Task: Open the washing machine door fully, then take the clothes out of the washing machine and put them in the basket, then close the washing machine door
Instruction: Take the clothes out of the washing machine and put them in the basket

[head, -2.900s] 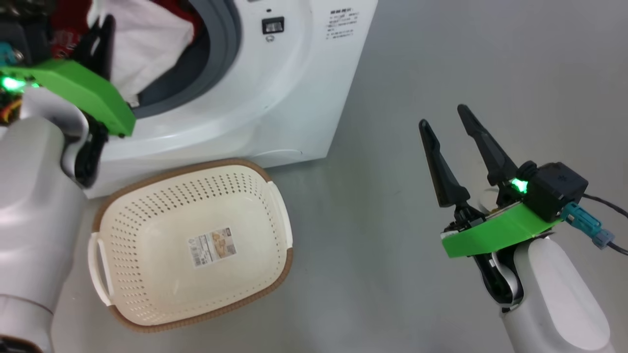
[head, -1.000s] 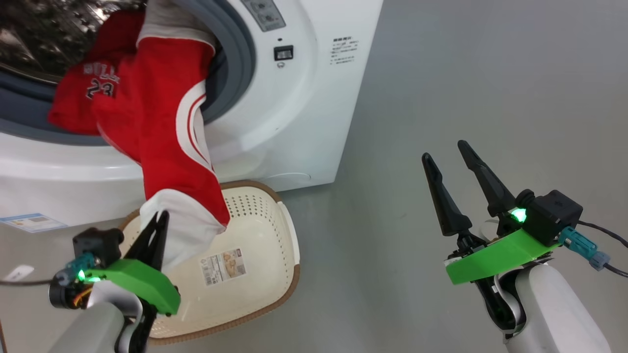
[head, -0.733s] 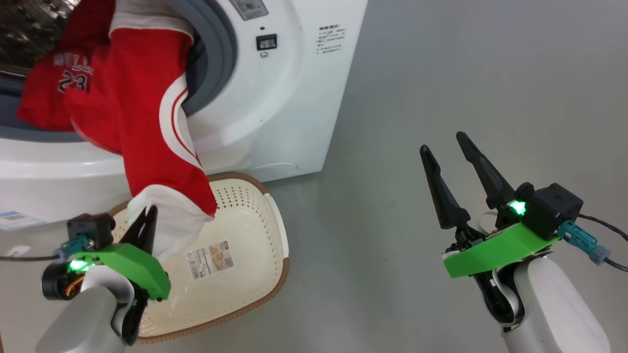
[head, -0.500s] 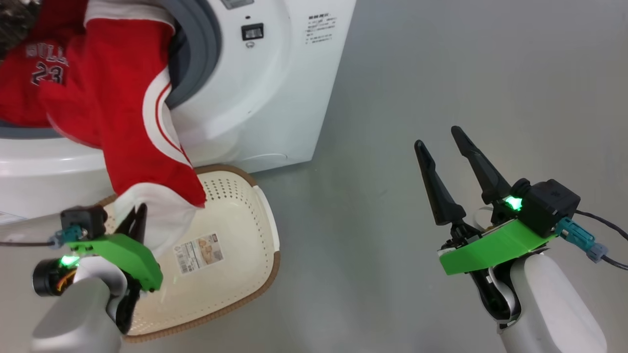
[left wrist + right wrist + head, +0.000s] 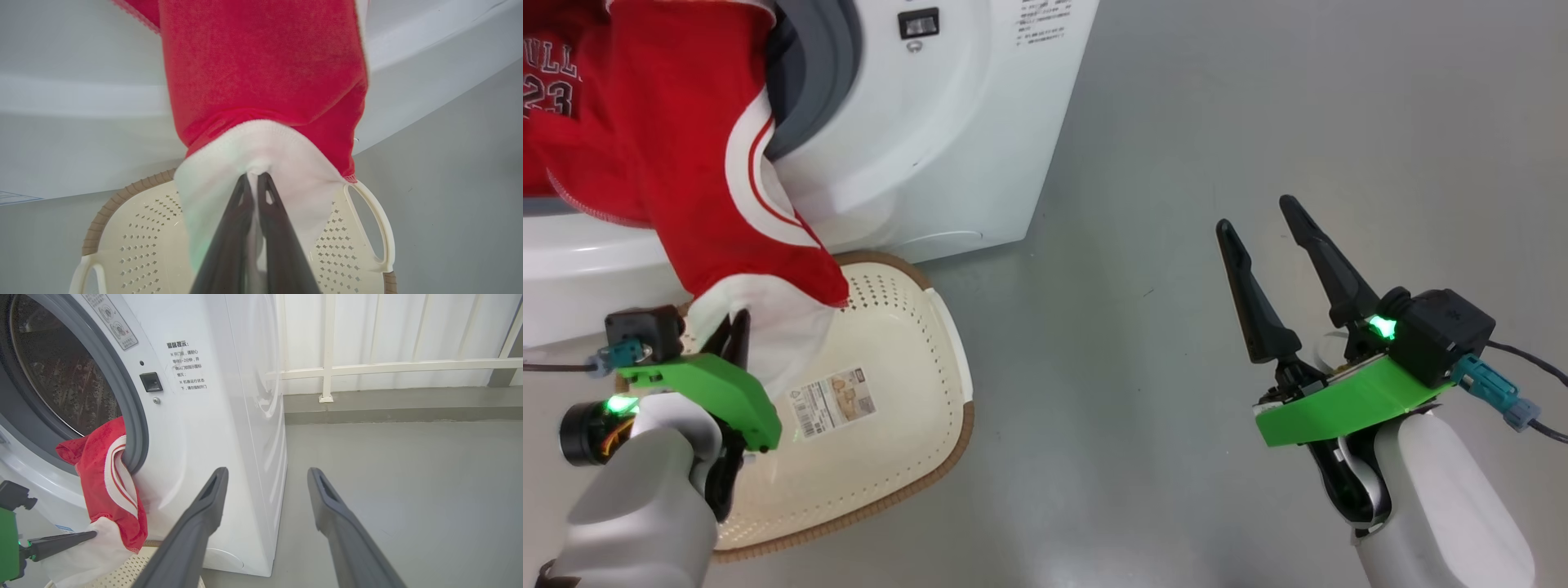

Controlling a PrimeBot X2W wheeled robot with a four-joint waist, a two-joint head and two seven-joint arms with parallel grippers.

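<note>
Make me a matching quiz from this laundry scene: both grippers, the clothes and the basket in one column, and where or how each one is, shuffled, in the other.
Column one
1. left gripper
2. right gripper
3. clothes
4. basket

Column two
A. open, above bare floor
B. on the floor, in front of the washing machine
C. shut on a white hem
D. hanging out of the washing machine, down towards the basket

Pairs: 1-C, 2-A, 3-D, 4-B
</note>
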